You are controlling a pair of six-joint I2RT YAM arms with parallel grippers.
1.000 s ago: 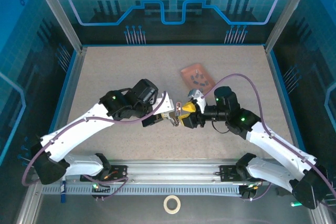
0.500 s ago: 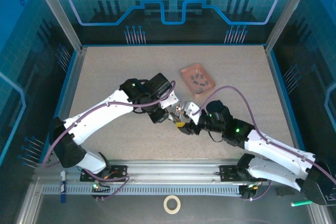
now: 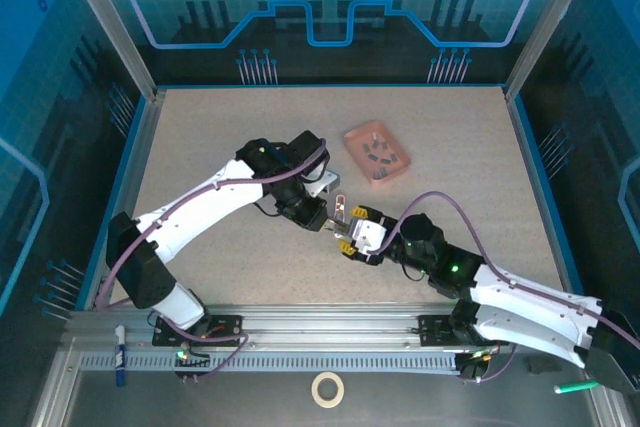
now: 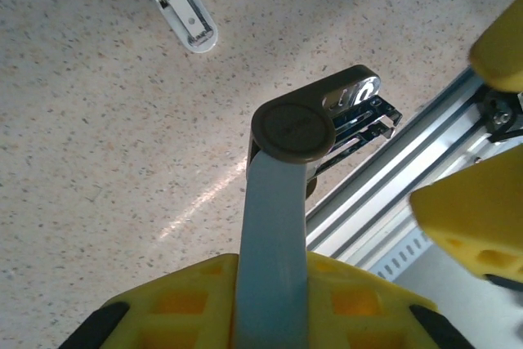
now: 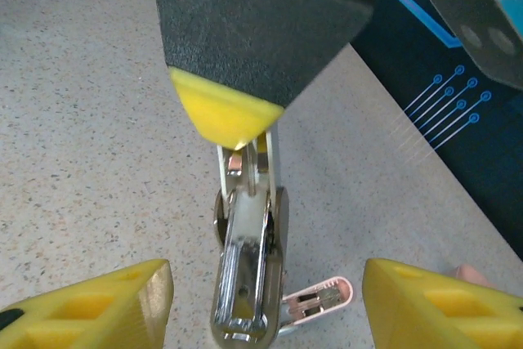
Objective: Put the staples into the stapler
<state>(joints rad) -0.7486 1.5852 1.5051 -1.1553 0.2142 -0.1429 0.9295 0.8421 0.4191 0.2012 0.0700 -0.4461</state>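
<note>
Where the shallow reddish tray (image 3: 352, 137) sits, well beyond both sets of my fingertips, the staples (image 3: 378, 155) lie inside it as short dark strips. The tray has rounded corners and a low rim. My left gripper (image 4: 271, 296) is clenched on the stapler (image 5: 245, 275), pinching its flat pale strip between yellow pads. My right gripper (image 5: 265, 279) stands spread, one yellow finger on each side of the stapler, touching nothing. The stapler is slim, with shiny chrome rails and a dull dark round pad. A small white, pink-lined part shows just beside its chrome end. Under my fingers lies the matte, speckled beige table (image 3: 200, 147).
</note>
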